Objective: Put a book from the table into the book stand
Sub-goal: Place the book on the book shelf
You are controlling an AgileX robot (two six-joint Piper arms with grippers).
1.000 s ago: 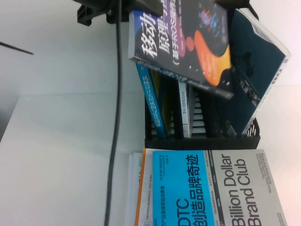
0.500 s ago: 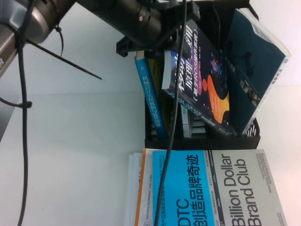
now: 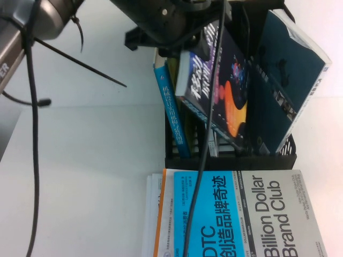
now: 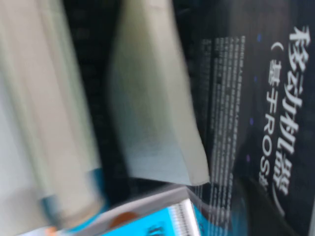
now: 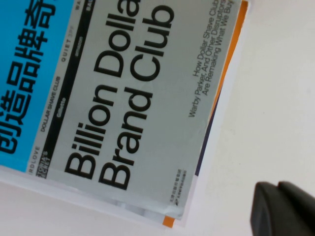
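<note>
The book (image 3: 225, 91), dark navy with white Chinese title and an orange blob, hangs tilted with its lower edge down among the dividers of the black book stand (image 3: 230, 160). My left gripper (image 3: 201, 13) is at the top of the high view, shut on the book's upper edge. The left wrist view shows the book's cover (image 4: 275, 98) close up, beside pale page edges (image 4: 152, 108) of books standing in the stand. My right gripper (image 5: 283, 206) is shut and empty, low over the white table (image 5: 275, 98) beside the "Billion Dollar Brand Club" book (image 5: 123, 98).
A teal-covered book (image 3: 284, 80) leans in the stand's right side and a blue-spined book (image 3: 170, 115) stands at its left. The cyan-and-grey book (image 3: 241, 214) lies on a stack in front of the stand. Bare table (image 3: 80, 176) lies to the left. A cable (image 3: 203, 139) hangs across the view.
The left arm has come down with the book. The book has turned from nearly flat above the stand to steeply tilted, and its lower edge has sunk between the dividers.
</note>
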